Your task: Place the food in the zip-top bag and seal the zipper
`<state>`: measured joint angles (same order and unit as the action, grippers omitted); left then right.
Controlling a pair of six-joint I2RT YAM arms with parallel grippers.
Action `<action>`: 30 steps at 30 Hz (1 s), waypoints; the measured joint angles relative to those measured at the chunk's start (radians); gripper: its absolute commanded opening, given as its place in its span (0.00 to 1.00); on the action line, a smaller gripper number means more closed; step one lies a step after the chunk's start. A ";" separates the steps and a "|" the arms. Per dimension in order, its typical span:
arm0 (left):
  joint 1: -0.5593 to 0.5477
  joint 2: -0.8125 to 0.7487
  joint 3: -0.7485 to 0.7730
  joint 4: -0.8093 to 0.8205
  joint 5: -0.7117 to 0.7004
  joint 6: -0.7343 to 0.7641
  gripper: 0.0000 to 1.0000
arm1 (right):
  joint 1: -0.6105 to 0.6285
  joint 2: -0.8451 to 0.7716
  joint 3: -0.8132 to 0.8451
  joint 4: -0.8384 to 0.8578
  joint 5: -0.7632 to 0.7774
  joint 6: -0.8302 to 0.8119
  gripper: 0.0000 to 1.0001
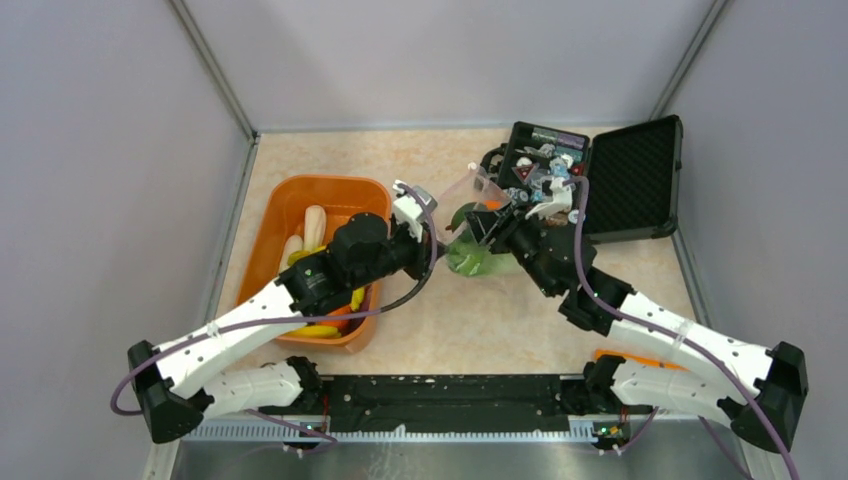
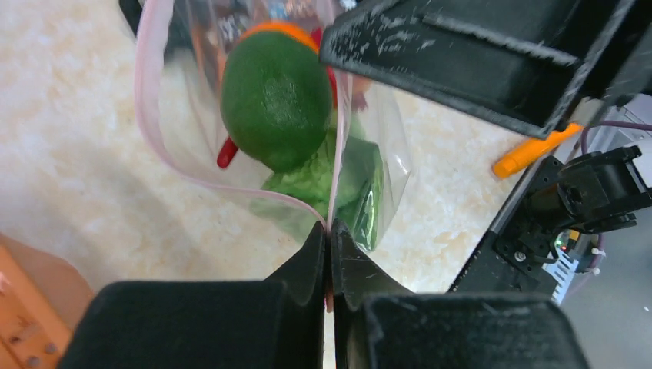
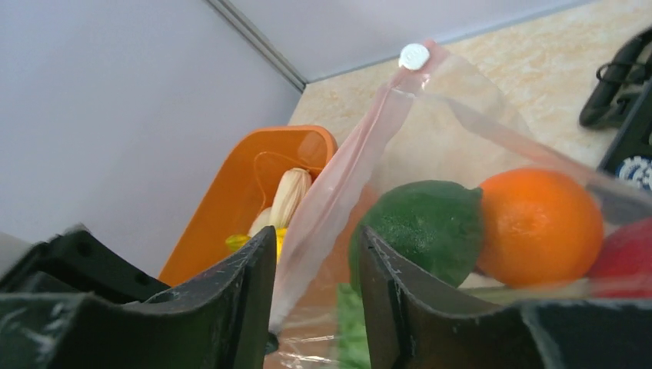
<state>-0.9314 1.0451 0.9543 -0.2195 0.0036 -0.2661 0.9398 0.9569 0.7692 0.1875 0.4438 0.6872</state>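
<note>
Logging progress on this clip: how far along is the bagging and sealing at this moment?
Done: an avocado, an orange and a red piece sit inside the zip-top bag. In hand: the left gripper pinches the bag's mouth edge, jaws shut; the right gripper straddles the pink zipper, jaws open. Left: pale and yellow food lies in the orange tub, and the mouth gapes unsealed.

So the zip-top bag [image 3: 461,108] is thin clear plastic film, shiny and crinkly, with a pinkish zipper [image 3: 338,184] strip. Inside the bag, the green fruit [image 2: 277,96] looks finely pebbled, dull sheen; the orange [image 3: 538,227] is glossier. Left of the bag, the orange tub [image 3: 254,177] is smooth plastic. Under the bag the table [image 2: 77,154] looks like smooth marbled stone. And the right gripper [image 3: 315,234] fingers [image 3: 231,307] at the bag: matt black, scuffed white.
</note>
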 measured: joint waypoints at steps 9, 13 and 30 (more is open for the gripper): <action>0.008 -0.003 0.146 -0.127 0.050 0.173 0.00 | -0.052 -0.058 0.085 -0.074 -0.137 -0.113 0.60; 0.014 0.014 0.172 -0.172 0.079 0.247 0.00 | -0.065 -0.114 0.092 -0.128 -0.163 -0.192 0.61; 0.026 -0.010 0.226 -0.286 0.220 0.422 0.00 | -0.623 0.194 0.365 -0.414 -1.057 -0.588 0.74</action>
<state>-0.9051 1.0355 1.1801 -0.5056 0.2237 0.1555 0.3164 1.1507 1.1339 -0.2264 -0.6132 0.0994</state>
